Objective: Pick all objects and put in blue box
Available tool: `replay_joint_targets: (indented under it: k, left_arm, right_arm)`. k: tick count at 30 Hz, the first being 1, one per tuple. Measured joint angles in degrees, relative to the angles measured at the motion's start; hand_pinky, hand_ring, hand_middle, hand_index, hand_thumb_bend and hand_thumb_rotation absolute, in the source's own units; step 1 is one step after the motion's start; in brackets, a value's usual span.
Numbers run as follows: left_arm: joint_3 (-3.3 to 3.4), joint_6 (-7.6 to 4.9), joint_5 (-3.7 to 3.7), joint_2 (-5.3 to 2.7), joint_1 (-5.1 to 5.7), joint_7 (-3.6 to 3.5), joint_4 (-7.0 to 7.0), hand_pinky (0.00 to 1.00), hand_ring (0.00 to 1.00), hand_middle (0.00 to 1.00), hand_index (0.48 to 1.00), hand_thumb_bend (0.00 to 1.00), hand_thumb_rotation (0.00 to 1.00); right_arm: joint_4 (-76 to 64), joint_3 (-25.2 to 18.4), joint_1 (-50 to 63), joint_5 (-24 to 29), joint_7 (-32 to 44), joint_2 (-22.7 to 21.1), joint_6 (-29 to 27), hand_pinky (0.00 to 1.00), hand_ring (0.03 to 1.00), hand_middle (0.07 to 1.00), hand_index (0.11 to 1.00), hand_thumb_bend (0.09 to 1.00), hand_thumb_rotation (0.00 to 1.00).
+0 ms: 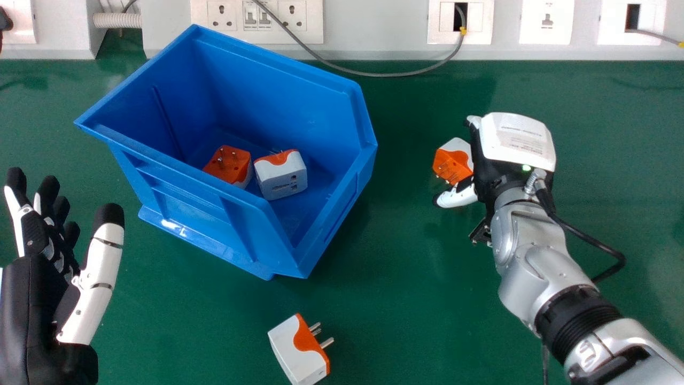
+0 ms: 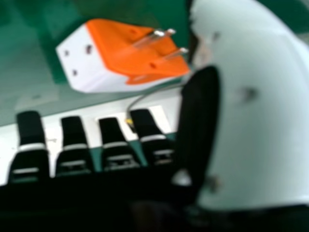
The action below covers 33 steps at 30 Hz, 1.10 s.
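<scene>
My right hand [image 1: 515, 144] is open at the right of the head view, beside an orange-and-white plug adapter [image 1: 452, 161] that sits between its thumb and fingers. In the right hand view the adapter [image 2: 130, 53] has its prongs toward the thumb of my right hand [image 2: 256, 106], and the fingers look straight, not wrapped round it. The blue box [image 1: 214, 206] holds an orange adapter [image 1: 228, 163] and a white one [image 1: 281, 177]. Another white-and-orange adapter [image 1: 299, 350] lies on the table near the front. At the left edge, my left hand [image 1: 32, 299] is open and holds nothing.
The green table [image 1: 406, 256] reaches back to a white panel with sockets [image 1: 368, 32]. A grey cable [image 1: 374, 74] droops onto the table behind the box. A black cable [image 1: 593, 243] loops beside my right forearm.
</scene>
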Motion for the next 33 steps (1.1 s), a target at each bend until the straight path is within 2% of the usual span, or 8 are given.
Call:
replay_joint_targets:
  k: [7, 9, 13, 15, 19, 25, 30, 33]
  left_arm:
    - [0.21, 0.47, -0.49, -0.66, 0.89, -0.02, -1.41, 1.00, 1.00, 0.99, 0.970, 0.45, 0.53]
    - [0.47, 0.47, -0.44, -0.66, 1.37, -0.03, -1.87, 1.00, 1.00, 0.99, 0.978, 0.49, 0.55]
    - [1.14, 0.43, -0.32, -0.53, 2.03, -0.12, -1.99, 1.00, 1.00, 1.00, 0.993, 0.52, 0.58]
    - [1.70, 0.43, -0.14, -0.38, 2.49, -0.19, -2.07, 1.00, 1.00, 1.00, 0.998, 0.52, 0.57]
    - [1.99, 0.44, 0.11, -0.68, 4.64, -0.06, -3.29, 1.00, 1.00, 1.00, 0.995, 0.49, 0.58]
    - [2.11, 0.44, 0.84, -0.99, 6.99, 0.03, -5.77, 1.00, 1.00, 0.99, 0.982, 0.49, 0.61]
    - [1.95, 0.79, 0.99, -1.75, 7.94, 0.06, -7.36, 1.00, 1.00, 1.00, 0.988, 0.49, 0.60]
    - [1.86, 0.94, 0.98, -1.83, 7.98, 0.02, -7.47, 1.00, 1.00, 1.00, 0.997, 0.51, 0.60]
  right_arm:
    - [3.03, 1.98, -2.40, 0.14, 2.85, 0.09, -0.13, 0.77, 0.859, 0.886, 0.850, 0.485, 0.32]
    - [4.15, 2.42, -2.77, 0.18, 3.05, 0.10, -0.44, 0.71, 0.808, 0.848, 0.818, 0.474, 0.29]
    - [7.93, 2.34, -5.56, 1.25, 2.24, 0.39, -1.13, 0.49, 0.590, 0.659, 0.685, 0.484, 0.20]
    - [9.34, 1.81, -6.72, 2.66, 2.26, 0.37, -2.05, 0.45, 0.563, 0.624, 0.593, 0.483, 0.15]
    - [10.57, 1.51, -6.75, 4.91, 2.54, 0.39, -4.16, 0.34, 0.444, 0.526, 0.497, 0.490, 0.14]
    - [10.85, 2.26, -6.79, 4.89, 2.76, -0.09, -5.12, 0.39, 0.508, 0.573, 0.493, 0.490, 0.14]
    - [11.13, 2.19, -6.76, 5.27, 2.44, -0.48, -7.31, 0.37, 0.493, 0.559, 0.492, 0.490, 0.15]
    - [11.35, 2.17, -6.74, 5.66, 2.34, -0.60, -8.48, 0.38, 0.497, 0.562, 0.492, 0.489, 0.15]
